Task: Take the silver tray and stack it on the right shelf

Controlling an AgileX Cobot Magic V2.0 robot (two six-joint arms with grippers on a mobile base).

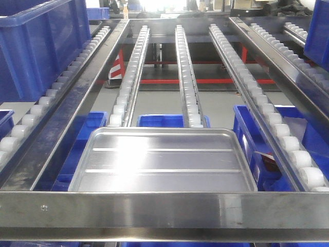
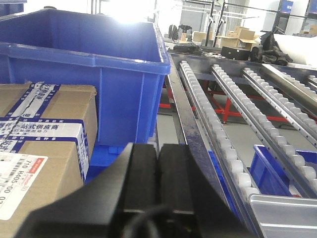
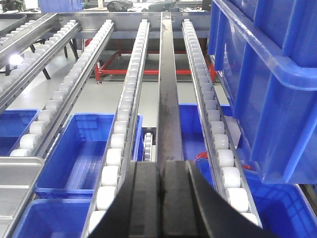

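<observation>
Front view: the silver tray (image 1: 164, 159) lies flat on the roller shelf (image 1: 185, 67), at its near edge. Its long rim sits right at the front bar (image 1: 164, 208) and its far rim at the low ends of 2 middle roller rails. The 2 ridges in its floor run parallel to the bar. Neither arm shows here. The left blue crate (image 1: 41, 46) stands at the shelf's far-left corner, well apart from the tray.

Left wrist view: the left gripper (image 2: 158, 183) has its 2 black pads pressed together with nothing between them. It hangs off the shelf's left edge, beside a cardboard box (image 2: 44, 129) and near the left blue crate (image 2: 99, 69). Only a corner of the silver tray (image 2: 287, 215) shows at the lower right, apart from the pads.

Right wrist view: the right gripper (image 3: 159, 193) is likewise closed and empty, lined up over a dark rail. The right blue crate (image 3: 267, 89) is close on its right, and low blue bins (image 3: 84, 148) sit under the rollers. A corner of the silver tray (image 3: 12, 186) shows at the lower left, untouched.

With the tray on the shelf and both tools clear, the placing has not begun, and the step in hand is likely the start, before the reach for the tray. To do it well, open both pairs of pads and bring each arm in to the tray. Do not rush inward, where the tray rim could be nudged off the rollers, and mind the crates on either side.
</observation>
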